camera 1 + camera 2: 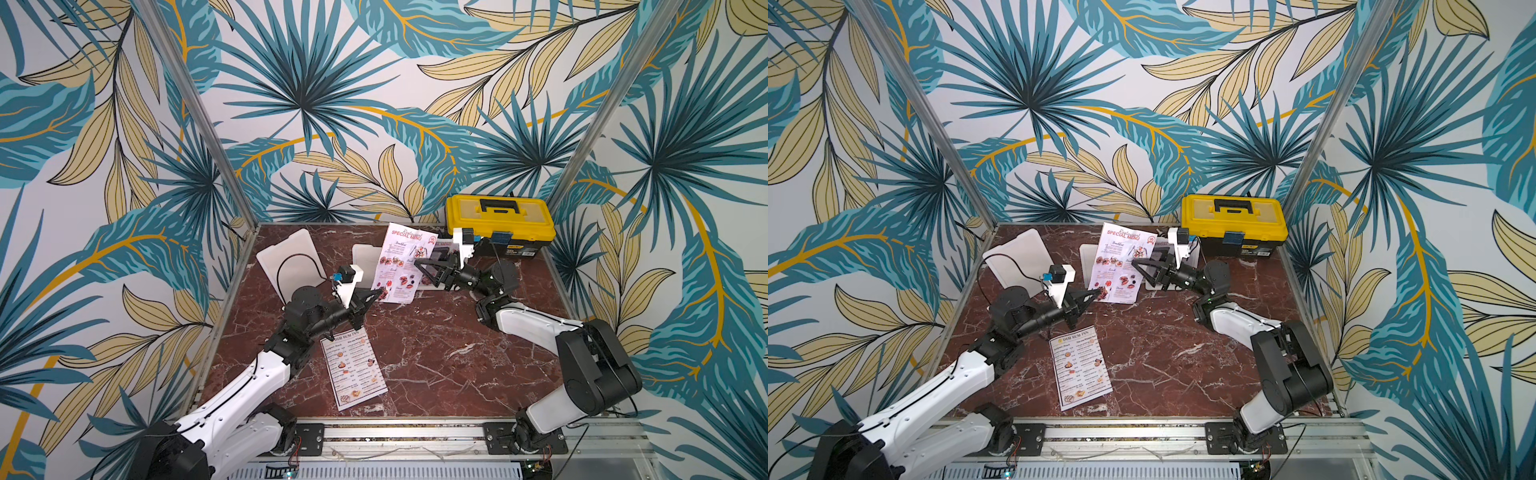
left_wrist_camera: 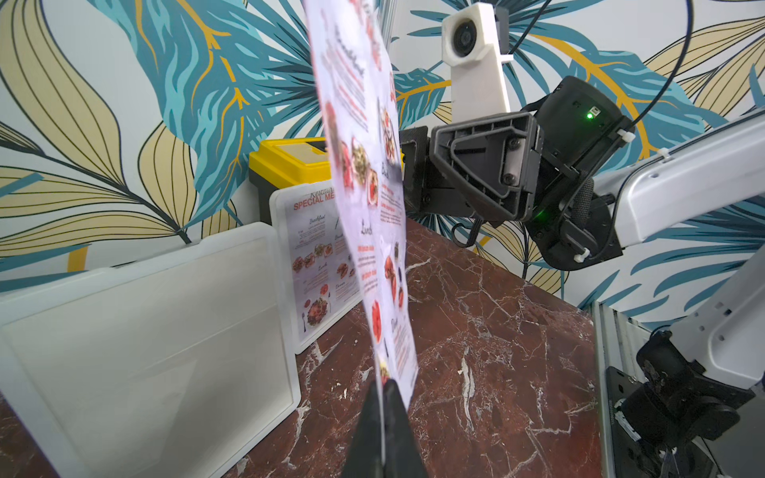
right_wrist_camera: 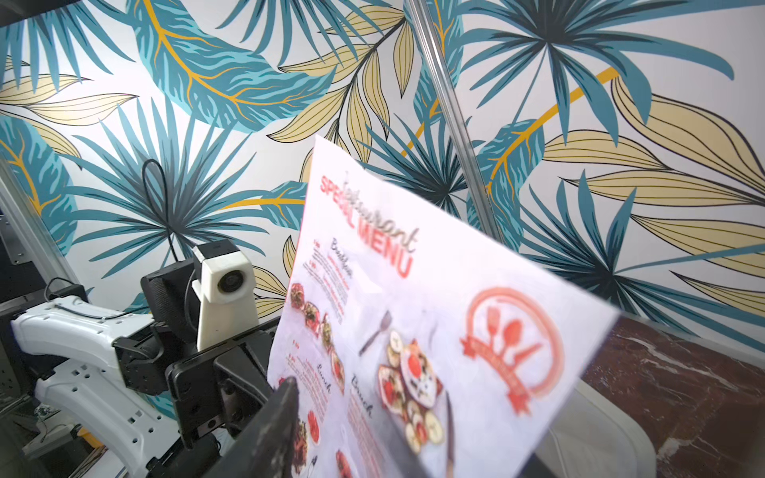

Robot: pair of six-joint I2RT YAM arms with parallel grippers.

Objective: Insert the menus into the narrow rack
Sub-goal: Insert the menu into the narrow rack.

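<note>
Menus first: your left gripper (image 1: 376, 294) is clamped on the lower corner of one red-titled menu (image 1: 401, 266), holding it upright. Your right gripper (image 1: 419, 265) sits at that sheet's side edge, fingers apart. The white menu (image 1: 353, 368) lies flat on the table (image 1: 436, 353). A second red-titled menu (image 2: 318, 265) stands in the rack (image 2: 279, 256).

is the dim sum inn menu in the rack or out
Out. The DIM SUM INN menu lies flat on the marble table, face up.

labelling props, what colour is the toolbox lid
The plastic toolbox lid is yellow with a black handle, clearest in a top view.
</note>
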